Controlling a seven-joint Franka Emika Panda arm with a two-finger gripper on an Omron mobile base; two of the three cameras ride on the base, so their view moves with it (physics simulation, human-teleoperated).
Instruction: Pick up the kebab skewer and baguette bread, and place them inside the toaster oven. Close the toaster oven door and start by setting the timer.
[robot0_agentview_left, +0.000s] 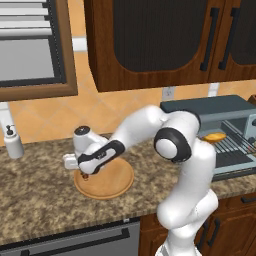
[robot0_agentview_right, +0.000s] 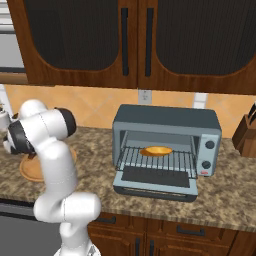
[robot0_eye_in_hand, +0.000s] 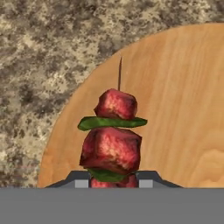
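The gripper (robot0_eye_in_hand: 114, 183) is clamped on the skewer (robot0_eye_in_hand: 113, 138), its two dark tips pressing in from either side of the lowest chunk, so the stick runs straight out along the hand toward twelve o'clock in the hand view. That grip near one end leaves the red meat chunks and green slices free ahead of the fingers, probably so they can be slid onto the rack first. The skewer sits over the round wooden plate (robot0_agentview_left: 117, 182), near the plate's nine o'clock edge, with the speckled counter (robot0_agentview_left: 35, 195) beyond; whether it is lifted clear of the wood I cannot tell.

The loaf (robot0_agentview_right: 156, 150) already lies on the wire rack inside the oven (robot0_agentview_right: 167, 145), about the middle of the rack, so half the loading looks done. The oven door (robot0_agentview_right: 156, 182) hangs folded down flat at six o'clock of the opening, left that way because the skewer has yet to go in. The knobs (robot0_agentview_right: 209, 145) stand at the oven's three o'clock side, for the timer later.
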